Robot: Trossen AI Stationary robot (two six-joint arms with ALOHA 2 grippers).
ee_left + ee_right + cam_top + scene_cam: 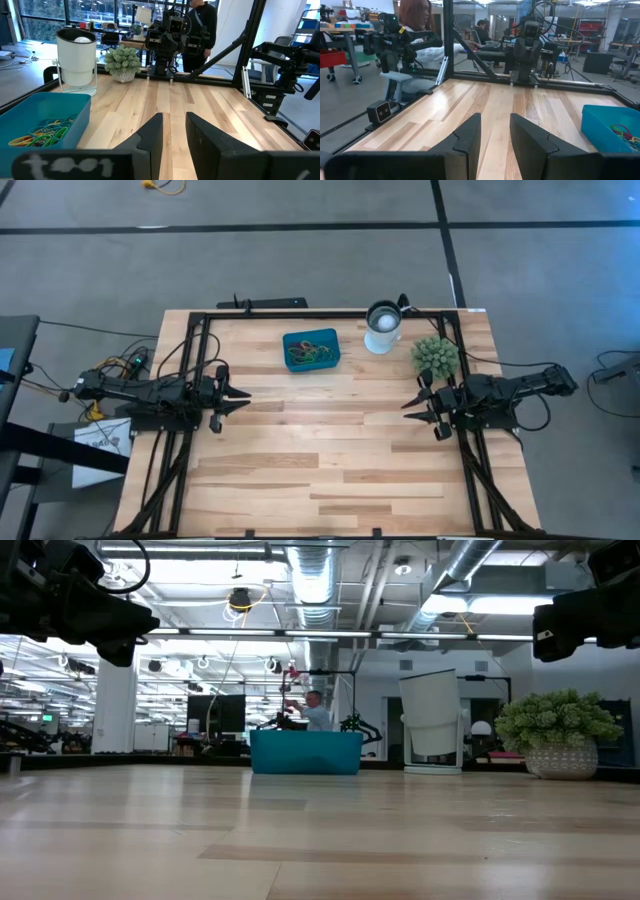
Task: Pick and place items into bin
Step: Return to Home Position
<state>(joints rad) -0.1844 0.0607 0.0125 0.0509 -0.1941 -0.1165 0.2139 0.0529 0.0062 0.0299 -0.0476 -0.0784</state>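
Teal-blue walls of the bin are seen at the far middle of the table, with coloured rubber bands heaped inside. The left gripper is held at the left side and the right gripper at the right; both sets of jaws are parted, with nothing grasped.

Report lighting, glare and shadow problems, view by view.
High view: even light, no hard shadows on the table. Low view: bright ceiling lamps behind leave the bin and plant backlit, with sheen on the boards. Left wrist view: daylight from the window behind the white cup; the left claw reads dark.
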